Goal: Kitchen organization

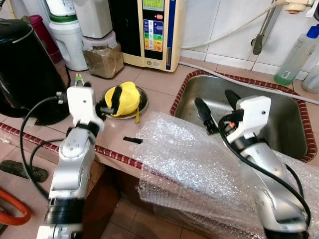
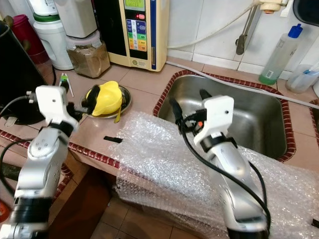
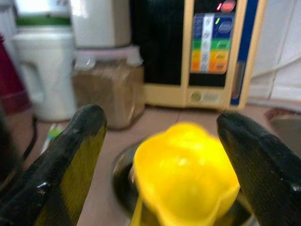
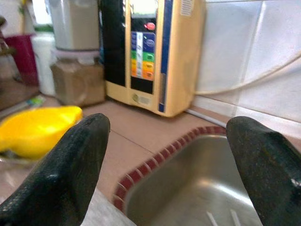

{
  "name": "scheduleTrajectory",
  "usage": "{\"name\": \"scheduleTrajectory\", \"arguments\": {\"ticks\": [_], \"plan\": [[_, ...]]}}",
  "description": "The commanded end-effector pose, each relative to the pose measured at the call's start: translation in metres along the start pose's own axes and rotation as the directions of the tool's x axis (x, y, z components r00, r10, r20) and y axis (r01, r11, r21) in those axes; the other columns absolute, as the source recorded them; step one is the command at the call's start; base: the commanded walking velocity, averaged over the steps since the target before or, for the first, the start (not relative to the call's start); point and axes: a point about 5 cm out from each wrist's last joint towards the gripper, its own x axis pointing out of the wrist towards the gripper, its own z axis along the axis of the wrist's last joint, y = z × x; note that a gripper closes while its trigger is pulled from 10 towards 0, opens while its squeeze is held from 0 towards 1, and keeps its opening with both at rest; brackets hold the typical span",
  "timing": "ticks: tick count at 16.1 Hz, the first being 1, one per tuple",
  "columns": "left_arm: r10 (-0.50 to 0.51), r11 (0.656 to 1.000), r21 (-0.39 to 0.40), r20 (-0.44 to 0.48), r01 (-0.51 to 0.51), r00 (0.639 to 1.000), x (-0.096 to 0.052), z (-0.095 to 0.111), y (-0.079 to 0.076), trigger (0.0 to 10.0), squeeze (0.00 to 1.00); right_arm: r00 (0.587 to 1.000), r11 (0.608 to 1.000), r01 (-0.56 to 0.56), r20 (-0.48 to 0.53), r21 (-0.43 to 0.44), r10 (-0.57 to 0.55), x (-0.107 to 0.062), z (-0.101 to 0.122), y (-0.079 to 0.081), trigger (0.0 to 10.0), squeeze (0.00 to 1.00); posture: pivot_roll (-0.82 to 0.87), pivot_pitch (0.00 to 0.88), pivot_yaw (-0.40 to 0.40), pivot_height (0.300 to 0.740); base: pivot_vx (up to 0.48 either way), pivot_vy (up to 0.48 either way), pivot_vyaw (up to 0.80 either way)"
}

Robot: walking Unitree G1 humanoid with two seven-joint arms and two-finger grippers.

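Nearest you, bubble wrap [image 1: 199, 169] drapes over the counter edge. The right gripper [image 1: 219, 109] hangs over the sink [image 1: 289, 124], fingers apart. The left gripper [image 1: 110, 102] straddles the yellow bowl [image 1: 124, 98] on its metal dish [image 1: 142, 104] — fingers spread, not clamped. A purifier [image 1: 154, 30] stands behind.

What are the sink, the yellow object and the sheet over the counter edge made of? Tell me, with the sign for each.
Sink: brushed steel, by its dull grey sheen.
Yellow object: likely glossy moulded plastic, with a smooth, bright surface.
Sheet: clear plastic bubble wrap, by its rows of small bubbles.
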Motion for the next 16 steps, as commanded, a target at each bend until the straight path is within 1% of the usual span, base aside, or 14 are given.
{"name": "scheduleTrajectory", "arguments": {"ticks": [1,2,3,4,5,6,7,8,11,12,13,14,15,16], "plan": [[0.012,1.000,-0.004,-0.004,-0.012,1.000,-0.008,0.000,0.003,10.0,1.00,0.999,0.999,0.031,-0.014,-0.042,-0.032,-0.006,0.003,-0.007,10.0,0.00,0.04,0.100,0.028,0.740,0.000,0.000,0.00],[0.007,1.000,-0.006,-0.004,-0.007,1.000,-0.012,0.000,0.002,10.0,1.00,0.998,0.996,0.055,-0.018,-0.070,-0.057,-0.008,0.003,-0.011,10.0,0.00,0.04,0.100,0.028,0.740,0.000,0.000,0.00],[0.004,1.000,-0.007,-0.014,-0.004,1.000,-0.017,-0.002,0.000,10.0,1.00,0.993,0.982,0.108,-0.035,-0.152,-0.114,-0.012,0.002,-0.017,10.0,0.00,0.04,0.097,0.027,0.740,0.000,0.000,0.00],[0.003,1.000,0.003,-0.021,-0.002,1.000,-0.022,-0.004,-0.003,10.0,1.00,0.990,0.987,0.126,-0.056,-0.102,-0.132,-0.016,-0.003,-0.020,10.0,0.00,0.04,0.090,0.023,0.740,0.000,0.000,0.00],[-0.002,1.000,0.001,-0.022,0.002,1.000,-0.024,-0.005,-0.004,10.0,1.00,0.994,0.994,0.102,-0.042,-0.029,-0.103,-0.018,-0.002,-0.018,10.0,0.36,0.04,0.090,0.023,0.740,0.000,0.000,0.00],[0.001,1.000,0.000,-0.024,-0.001,1.000,-0.025,-0.006,-0.004,10.0,1.00,0.994,0.993,0.104,-0.038,-0.059,-0.106,-0.019,-0.001,-0.018,10.0,1.00,0.04,0.085,0.022,0.740,0.000,0.000,0.00],[0.005,1.000,0.000,-0.026,-0.005,1.000,-0.025,-0.006,-0.005,10.0,1.00,0.992,0.990,0.116,-0.043,-0.081,-0.120,-0.019,0.000,-0.018,10.0,1.00,0.04,0.085,0.022,0.740,0.000,0.000,0.00],[0.011,1.000,-0.003,-0.024,-0.011,1.000,-0.024,-0.005,-0.006,10.0,1.00,0.992,0.991,0.116,-0.043,-0.070,-0.119,-0.018,0.000,-0.017,10.0,0.00,0.04,0.078,0.024,0.740,0.000,0.000,0.00],[0.011,1.000,-0.016,-0.017,-0.011,1.000,-0.012,0.001,-0.007,10.0,1.00,0.990,0.991,0.133,-0.043,-0.029,-0.134,-0.017,0.000,-0.016,10.0,0.00,0.04,0.072,0.026,0.740,0.000,0.000,0.00],[0.018,1.000,-0.023,-0.012,-0.019,1.000,-0.007,0.003,-0.007,10.0,0.90,0.991,0.992,0.124,-0.048,-0.026,-0.125,-0.017,0.000,-0.015,10.0,0.00,0.04,0.072,0.026,0.740,0.000,0.000,0.00],[0.024,0.999,-0.034,-0.008,-0.024,1.000,-0.003,0.006,-0.006,10.0,0.00,0.992,0.993,0.115,-0.051,-0.032,-0.116,-0.017,0.000,-0.012,10.0,0.00,0.04,0.068,0.030,0.740,0.000,0.000,0.00],[0.024,0.999,-0.038,-0.001,-0.024,1.000,0.000,0.009,-0.006,10.0,0.00,0.993,0.993,0.107,-0.046,-0.053,-0.109,-0.016,0.002,-0.008,10.0,0.00,0.04,0.068,0.030,0.740,0.000,0.000,0.00],[0.016,0.999,-0.039,0.001,-0.016,1.000,-0.001,0.010,-0.008,10.0,0.00,0.998,0.998,0.068,-0.019,0.011,-0.068,-0.015,0.003,-0.002,10.0,0.00,0.04,0.068,0.030,0.740,0.000,0.000,0.00],[-0.005,0.999,-0.040,-0.003,0.005,1.000,-0.004,0.009,-0.011,10.0,0.00,0.996,0.997,0.080,-0.035,-0.012,-0.080,-0.015,0.003,-0.001,10.0,0.00,0.03,0.066,0.032,0.740,0.000,0.000,0.00]]}}
